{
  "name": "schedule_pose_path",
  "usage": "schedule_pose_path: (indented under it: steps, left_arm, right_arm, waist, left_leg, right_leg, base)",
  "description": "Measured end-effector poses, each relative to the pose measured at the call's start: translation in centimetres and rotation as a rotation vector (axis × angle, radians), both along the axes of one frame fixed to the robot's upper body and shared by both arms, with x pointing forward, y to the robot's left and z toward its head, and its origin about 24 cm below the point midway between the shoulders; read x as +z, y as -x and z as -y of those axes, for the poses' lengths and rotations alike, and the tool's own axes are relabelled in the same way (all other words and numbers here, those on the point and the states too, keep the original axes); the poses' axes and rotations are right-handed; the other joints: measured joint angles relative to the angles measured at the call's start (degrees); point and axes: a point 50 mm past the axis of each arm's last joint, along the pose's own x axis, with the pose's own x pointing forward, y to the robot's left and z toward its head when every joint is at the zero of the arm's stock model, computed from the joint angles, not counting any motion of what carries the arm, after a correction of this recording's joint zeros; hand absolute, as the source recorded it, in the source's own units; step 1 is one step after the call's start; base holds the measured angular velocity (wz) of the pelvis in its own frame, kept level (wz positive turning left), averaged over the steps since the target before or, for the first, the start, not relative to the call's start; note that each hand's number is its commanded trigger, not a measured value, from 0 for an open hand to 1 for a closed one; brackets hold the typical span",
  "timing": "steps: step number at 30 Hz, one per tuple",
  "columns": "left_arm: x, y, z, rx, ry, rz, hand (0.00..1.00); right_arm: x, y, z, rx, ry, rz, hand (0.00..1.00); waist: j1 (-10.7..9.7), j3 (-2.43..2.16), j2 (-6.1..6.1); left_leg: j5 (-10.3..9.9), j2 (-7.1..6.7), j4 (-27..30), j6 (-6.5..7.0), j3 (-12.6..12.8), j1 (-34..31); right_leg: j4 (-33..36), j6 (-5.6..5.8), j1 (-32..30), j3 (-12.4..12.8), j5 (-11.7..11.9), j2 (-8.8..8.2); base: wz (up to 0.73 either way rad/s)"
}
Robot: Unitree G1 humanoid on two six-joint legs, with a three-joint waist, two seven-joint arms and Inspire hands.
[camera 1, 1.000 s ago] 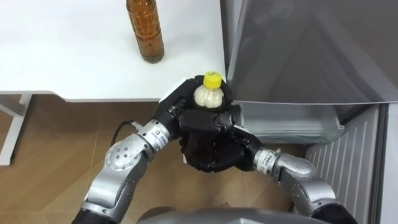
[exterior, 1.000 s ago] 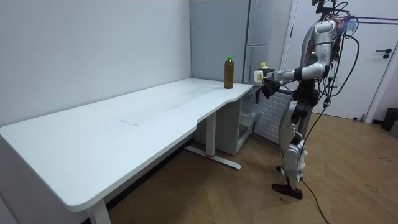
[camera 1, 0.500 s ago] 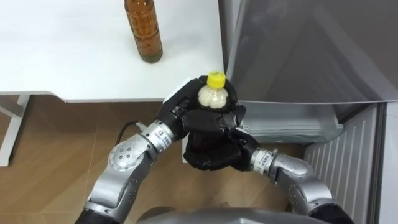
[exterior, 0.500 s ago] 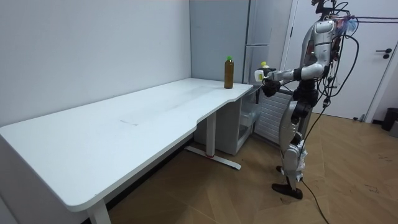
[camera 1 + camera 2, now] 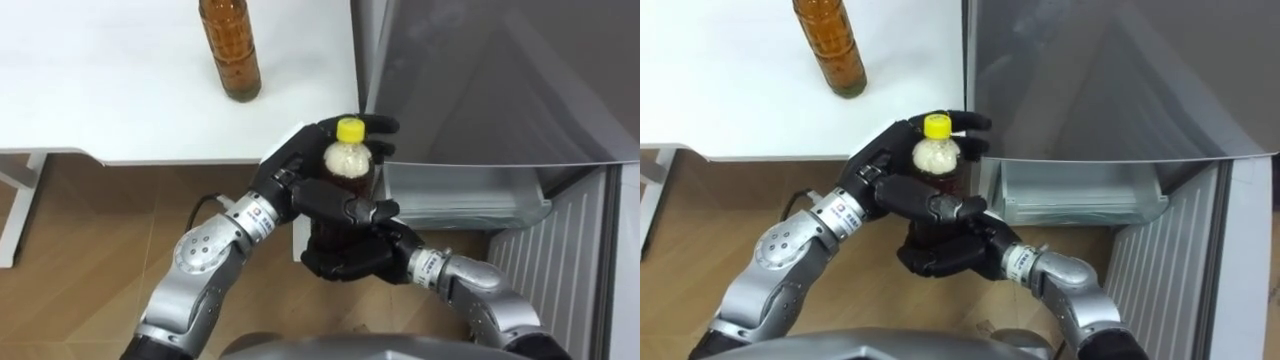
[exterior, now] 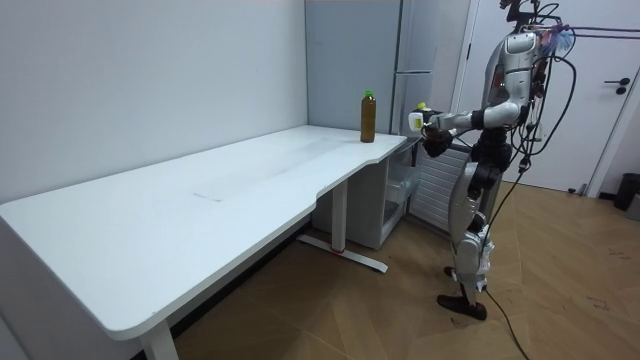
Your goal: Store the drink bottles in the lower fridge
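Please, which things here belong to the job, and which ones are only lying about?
Job:
- yellow-cap bottle, gripped by the right hand, the left hand letting go
- brown bottle, waiting
- fridge

Lying about:
- table, under the brown bottle
- white door behind the robot

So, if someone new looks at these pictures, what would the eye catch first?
First comes the yellow-capped bottle, held upright before the robot in the right hand: the left hand is opening off its upper part and the right hand grips it lower down. Next come the amber bottle standing on the white table and the grey fridge just to the right of the table.
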Motion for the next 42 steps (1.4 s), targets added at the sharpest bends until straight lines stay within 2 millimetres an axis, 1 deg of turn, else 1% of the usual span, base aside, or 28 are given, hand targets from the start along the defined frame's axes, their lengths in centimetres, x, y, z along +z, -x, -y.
schedule_pose_path:
  steps: [8, 10, 14, 23, 30, 32, 34, 36, 37, 38, 40, 42]
  left_arm:
    - [0.1, -0.2, -0.1, 0.001, -0.002, 0.008, 0.00]
    - [0.5, -0.2, -0.3, 0.000, -0.007, 0.023, 0.00]
    - [1.4, -0.5, -0.3, 0.009, 0.003, 0.068, 0.00]
    - [4.2, -1.1, -1.1, 0.067, 0.029, 0.202, 0.00]
    - [6.3, -1.9, -3.0, 0.168, 0.017, 0.296, 0.00]
    - [7.1, -2.0, -3.5, 0.206, 0.013, 0.328, 0.00]
    - [8.4, -2.0, -4.1, 0.253, 0.018, 0.383, 0.00]
    - [9.1, -2.0, -4.5, 0.286, 0.022, 0.415, 0.00]
    - [9.4, -2.0, -4.8, 0.305, 0.017, 0.431, 0.00]
    - [9.6, -1.9, -5.0, 0.313, 0.007, 0.445, 0.00]
    - [10.7, -1.8, -5.7, 0.360, 0.001, 0.496, 0.00]
    - [11.4, -1.7, -6.3, 0.402, 0.001, 0.530, 0.00]
  right_arm:
    - [-0.3, 0.2, 0.2, -0.004, 0.007, -0.023, 1.00]
    - [-0.6, 0.5, 0.2, -0.003, 0.014, -0.040, 1.00]
    - [-0.6, 0.4, 0.2, -0.002, 0.013, -0.040, 1.00]
    - [-0.5, 0.4, 0.6, 0.006, 0.031, -0.032, 1.00]
    - [-0.7, 0.6, 1.9, -0.006, 0.068, -0.041, 1.00]
    - [-0.7, 0.6, 2.3, -0.014, 0.079, -0.042, 1.00]
    - [-0.9, 1.0, 2.7, -0.033, 0.080, -0.053, 1.00]
    - [-1.0, 1.2, 2.8, -0.036, 0.082, -0.061, 1.00]
    - [-1.1, 1.4, 3.1, -0.040, 0.091, -0.065, 1.00]
    - [-1.1, 1.5, 3.2, -0.047, 0.093, -0.067, 1.00]
    - [-1.4, 2.1, 3.7, -0.062, 0.113, -0.080, 1.00]
    - [-1.5, 2.4, 3.8, -0.062, 0.118, -0.088, 1.00]
  waist:
    - [0.14, 0.02, -0.12]
    - [0.55, 0.02, -0.25]
    - [1.26, 0.04, -0.32]
    - [1.82, 0.11, -0.20]
    - [2.33, 0.01, 0.42]
    - [2.66, -0.07, 0.66]
    - [3.14, -0.22, 0.84]
    - [3.22, -0.34, 1.02]
    - [3.65, -0.41, 1.13]
    - [3.88, -0.42, 1.15]
    - [4.67, -0.40, 1.17]
    - [4.87, -0.35, 1.28]
  left_leg:
    - [0.00, 0.00, 0.06, 0.00, -0.08, 0.14]
    - [0.00, 0.00, 0.07, 0.00, -0.13, 0.13]
    - [0.00, 0.05, 0.06, 0.00, -0.13, 0.22]
    - [0.00, 0.01, -0.35, 0.00, -0.09, -0.06]
    - [0.00, 0.04, -0.36, 0.00, -0.20, 0.03]
    - [0.01, -0.02, -0.35, 0.01, -0.26, 0.03]
    - [0.01, -0.05, -0.35, 0.00, -0.28, 0.19]
    - [0.02, -0.03, -0.34, 0.01, -0.27, 0.31]
    - [0.03, 0.05, -0.30, 0.01, -0.28, 0.37]
    - [0.03, 0.08, -0.30, 0.01, -0.27, 0.55]
    - [0.02, 0.03, -0.39, 0.01, -0.30, 1.12]
    - [0.02, -0.07, -1.01, 0.01, -0.43, 1.51]
  right_leg:
    - [0.01, 0.00, 0.21, -0.04, 0.00, -0.06]
    - [0.01, 0.00, 0.20, -0.03, 0.00, -0.03]
    - [0.01, 0.00, 0.16, 0.02, 0.00, -0.02]
    - [-0.03, 0.00, 0.00, 0.01, 0.00, 0.01]
    - [-0.04, 0.00, 0.19, -0.42, 0.00, -0.13]
    - [-0.04, 0.01, 0.18, -0.42, 0.00, -0.13]
    - [-0.04, 0.01, 0.38, -0.48, 0.00, -0.13]
    - [-0.06, 0.01, 0.49, -0.47, -0.01, -0.31]
    - [-0.07, 0.02, 0.46, -0.41, -0.01, -0.50]
    - [-0.14, 0.01, 0.46, -0.40, -0.01, -0.48]
    - [-0.17, 0.01, 0.94, -0.38, -0.01, -0.43]
    - [-0.24, 0.04, 1.51, -0.54, -0.02, -0.12]
  base:
    - [0.00]
    - [0.00]
    - [0.00]
    - [0.00]
    - [0.01]
    - [0.02]
    - [0.00]
    - [0.00]
    - [0.00]
    - [-0.04]
    - [-0.02]
    - [0.03]
